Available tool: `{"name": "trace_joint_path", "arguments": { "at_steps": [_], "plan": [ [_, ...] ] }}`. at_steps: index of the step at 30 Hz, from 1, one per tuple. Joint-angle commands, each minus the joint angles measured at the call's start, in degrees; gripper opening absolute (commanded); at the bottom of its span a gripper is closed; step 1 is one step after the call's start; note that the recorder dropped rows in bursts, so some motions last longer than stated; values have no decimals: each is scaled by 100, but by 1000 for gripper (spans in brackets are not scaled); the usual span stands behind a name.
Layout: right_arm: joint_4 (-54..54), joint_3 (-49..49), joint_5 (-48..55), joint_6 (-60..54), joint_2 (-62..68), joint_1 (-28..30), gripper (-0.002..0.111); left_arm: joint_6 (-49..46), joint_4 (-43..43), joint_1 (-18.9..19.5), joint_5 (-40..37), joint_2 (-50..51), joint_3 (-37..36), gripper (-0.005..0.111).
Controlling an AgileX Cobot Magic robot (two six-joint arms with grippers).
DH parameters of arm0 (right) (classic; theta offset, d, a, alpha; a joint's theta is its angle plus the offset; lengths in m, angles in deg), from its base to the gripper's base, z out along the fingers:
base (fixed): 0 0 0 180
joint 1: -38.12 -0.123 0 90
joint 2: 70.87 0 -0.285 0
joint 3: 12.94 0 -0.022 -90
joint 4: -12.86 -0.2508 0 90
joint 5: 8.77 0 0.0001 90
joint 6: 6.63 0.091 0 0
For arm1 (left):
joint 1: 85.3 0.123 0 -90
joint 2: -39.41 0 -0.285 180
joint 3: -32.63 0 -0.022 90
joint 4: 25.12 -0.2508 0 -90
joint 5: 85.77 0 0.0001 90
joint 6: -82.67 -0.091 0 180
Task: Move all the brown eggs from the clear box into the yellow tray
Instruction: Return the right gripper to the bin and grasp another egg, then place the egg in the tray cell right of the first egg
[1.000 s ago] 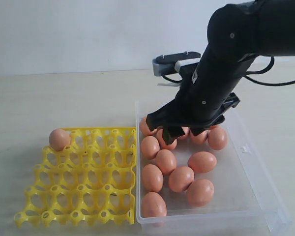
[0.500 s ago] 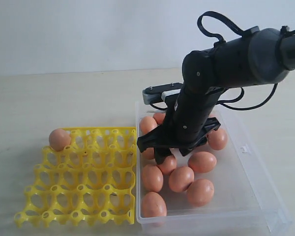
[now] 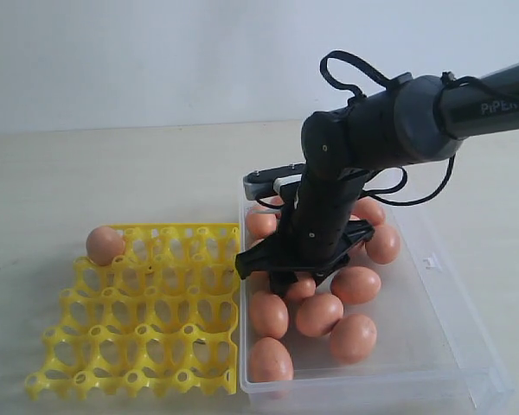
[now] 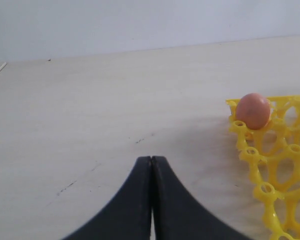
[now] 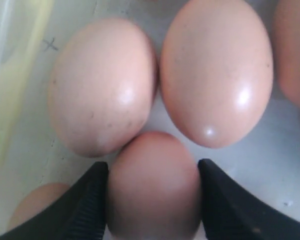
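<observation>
The clear box [image 3: 454, 341] holds several brown eggs [image 3: 353, 337]. My right gripper [image 3: 281, 278] is down in the box near its tray-side wall. In the right wrist view the right gripper [image 5: 152, 165] is shut on one brown egg [image 5: 152, 200], a finger pressed against each side; the egg still lies among others, touching two eggs [image 5: 102, 85] ahead. The yellow tray [image 3: 156, 311] carries a single egg [image 3: 105, 245] in its far-left corner cup. My left gripper [image 4: 151, 159] is shut and empty over bare table, with that tray egg [image 4: 253, 110] off to one side.
The yellow tray's edge [image 4: 275, 165] lies against the box's left wall. The box has a small latch tab [image 3: 430, 260] on its right side. A pale wall runs behind the light wooden table [image 3: 112, 173]. The right arm's cables [image 3: 355, 69] loop above the box.
The right arm came almost straight down, so its fingers now sit around an egg in the box. The tray and its egg stayed put.
</observation>
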Motion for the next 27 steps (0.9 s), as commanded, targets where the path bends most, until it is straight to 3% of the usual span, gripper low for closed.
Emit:
{"name": "trace_joint_path", "arguments": {
  "at_steps": [1,5,11,16,19,24,27],
  "plan": [
    [88,-63,-39,-398,-221,-9,0,-13,-17,15,5,25,26,0],
    [130,-38,-258,-506,-906,-9,0,-13,-17,15,5,25,26,0],
    [-736,507,-3130,-1797,-2002,-260,0,-13,-17,15,5,25,26,0],
    [-400,1172,-4924,-1841,-1901,-549,0,-13,-17,15,5,25,26,0],
    [77,1414,-5763,-1331,-1635,-710,0,-13,-17,15,5,25,26,0],
    [2198,1489,-7236,893,-1026,-740,0,-13,-17,15,5,25,26,0],
    [2437,1489,-7808,1317,-694,-752,0,-13,-17,15,5,25,26,0]
  ]
}}
